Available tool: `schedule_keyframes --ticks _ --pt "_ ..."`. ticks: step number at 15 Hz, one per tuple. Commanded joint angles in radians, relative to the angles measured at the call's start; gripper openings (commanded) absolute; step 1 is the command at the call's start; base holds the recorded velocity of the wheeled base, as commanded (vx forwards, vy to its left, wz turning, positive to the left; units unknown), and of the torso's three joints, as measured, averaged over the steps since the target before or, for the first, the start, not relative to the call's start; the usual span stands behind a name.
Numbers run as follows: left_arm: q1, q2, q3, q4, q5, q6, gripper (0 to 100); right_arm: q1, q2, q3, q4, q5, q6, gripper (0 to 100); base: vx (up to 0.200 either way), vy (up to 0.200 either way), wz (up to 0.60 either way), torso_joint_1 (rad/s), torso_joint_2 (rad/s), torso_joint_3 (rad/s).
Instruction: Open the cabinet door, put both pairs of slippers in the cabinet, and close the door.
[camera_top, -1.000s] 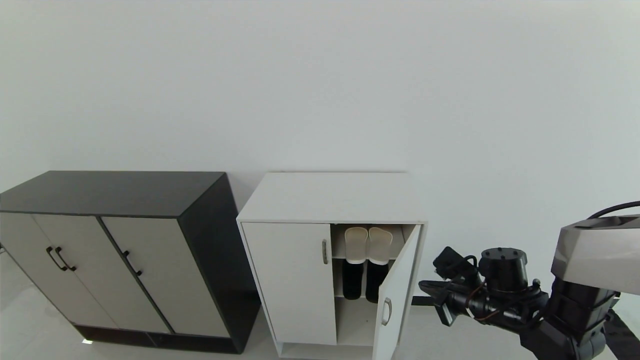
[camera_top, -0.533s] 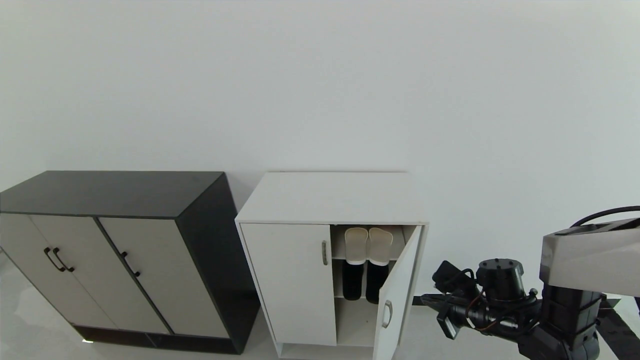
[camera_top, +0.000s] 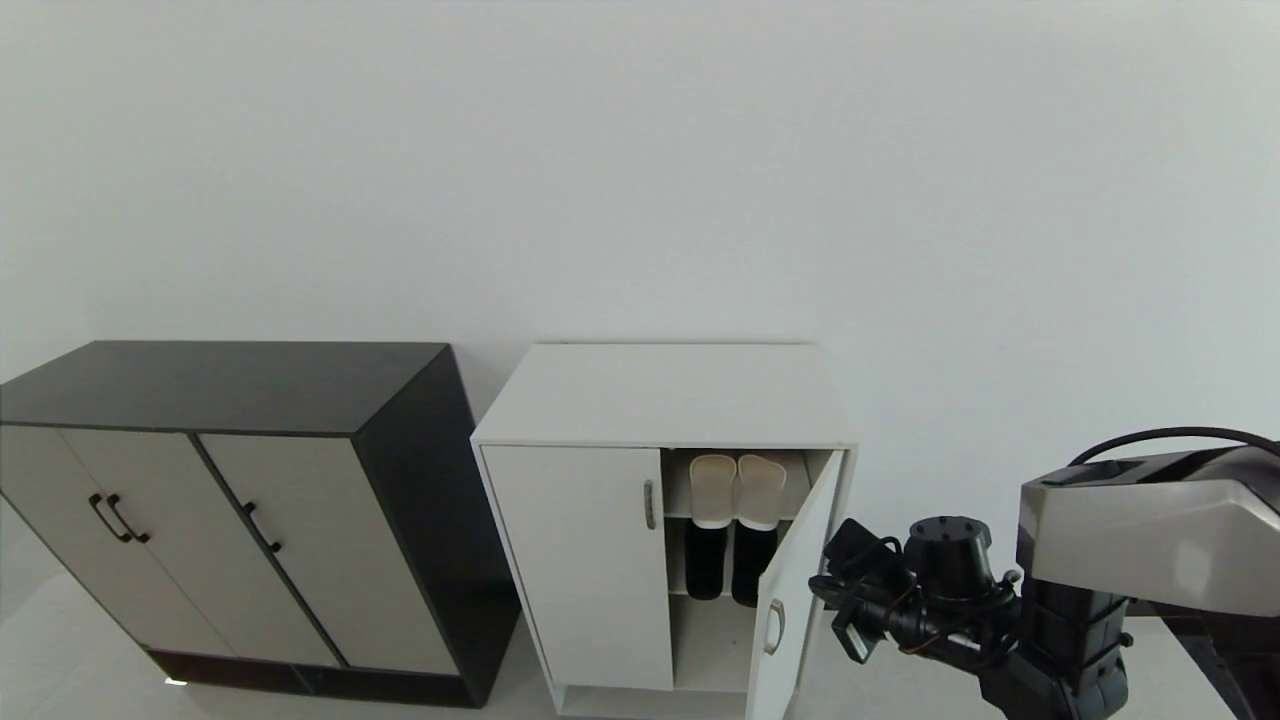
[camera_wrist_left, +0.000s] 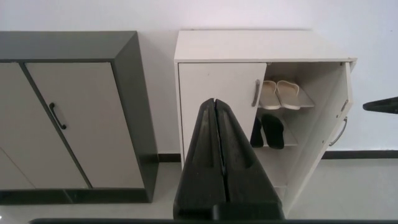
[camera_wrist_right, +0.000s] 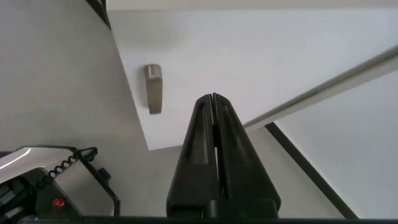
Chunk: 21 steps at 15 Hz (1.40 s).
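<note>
The white cabinet (camera_top: 660, 395) stands against the wall with its left door shut and its right door (camera_top: 795, 580) swung partly open. Inside, a white pair of slippers (camera_top: 737, 488) lies on the top shelf and a black pair (camera_top: 728, 560) on the shelf below. My right gripper (camera_top: 822, 592) is shut and empty, right by the open door's outer face, above its handle (camera_top: 773, 625). In the right wrist view the shut gripper (camera_wrist_right: 213, 96) points at the door (camera_wrist_right: 261, 56) beside the handle (camera_wrist_right: 153, 88). My left gripper (camera_wrist_left: 215, 102) is shut and empty, well back from the cabinet (camera_wrist_left: 217, 81).
A wider cabinet (camera_top: 250, 520) with a black frame and grey doors stands close to the white one's left side. The pale wall (camera_top: 640, 180) runs behind both. Bare light floor (camera_top: 900, 680) lies to the right of the open door, under my right arm.
My right arm has moved left, bringing its shut gripper up to the outer side of the open door. The door, slippers and cabinets have stayed put.
</note>
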Motion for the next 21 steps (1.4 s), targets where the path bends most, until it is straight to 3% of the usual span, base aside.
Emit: schedule_keyframes --ticks 1,5,8,14,17,21 --pt "0.0 0.002 0.0 0.0 0.0 0.002 0 0.004 0.031 -0.037 0.002 -0.002 0.007 0 0.0 0.0 0.0 0.0 0.0 0.0" --pt "0.0 0.002 0.0 0.0 0.0 0.003 0 0.004 0.031 -0.104 0.075 -0.006 0.058 0 0.0 0.0 0.0 0.0 0.0 0.0" --pt "0.0 0.002 0.0 0.0 -0.001 0.003 0 0.033 0.039 -0.247 0.192 -0.058 0.135 0 0.0 0.0 0.0 0.0 0.0 0.0" --pt "0.0 0.002 0.0 0.0 -0.001 0.002 0 0.079 0.06 -0.468 0.382 -0.147 0.141 0 0.0 0.0 0.0 0.0 0.0 0.0" --pt "0.0 0.002 0.0 0.0 0.0 0.003 0 0.109 0.119 -0.572 0.387 -0.306 0.21 0 0.0 0.0 0.0 0.0 0.0 0.0" --pt "0.0 0.002 0.0 0.0 -0.001 0.002 0 0.128 0.085 -0.528 0.242 -0.312 0.225 0 0.0 0.0 0.0 0.0 0.0 0.0"
